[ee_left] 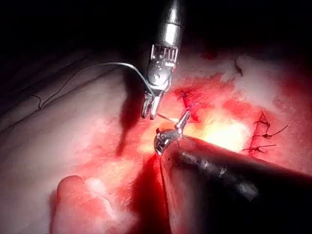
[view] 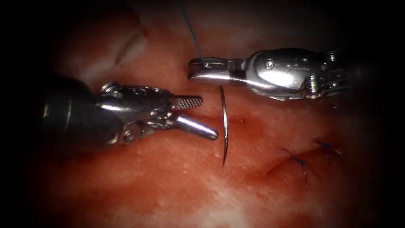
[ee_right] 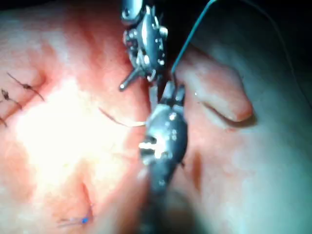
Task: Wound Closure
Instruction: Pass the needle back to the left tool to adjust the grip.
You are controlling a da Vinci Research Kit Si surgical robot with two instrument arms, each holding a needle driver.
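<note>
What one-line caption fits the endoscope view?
Right tool grips the thread; open left tool holds nothing beside the hanging needle.

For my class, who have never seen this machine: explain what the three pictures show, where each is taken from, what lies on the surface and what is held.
This is a surgical practice robot with two thin arms. One picture looks down from an endoscope; the other two come from cameras near each arm's wrist. The surface is pork belly, the tissue, with earlier stitches at the right. The left end effector has its jaws open and holds nothing. The right end effector is shut on the thread. The curved needle hangs between the two tools, held by neither; whether its tip enters the tissue cannot be told.
</note>
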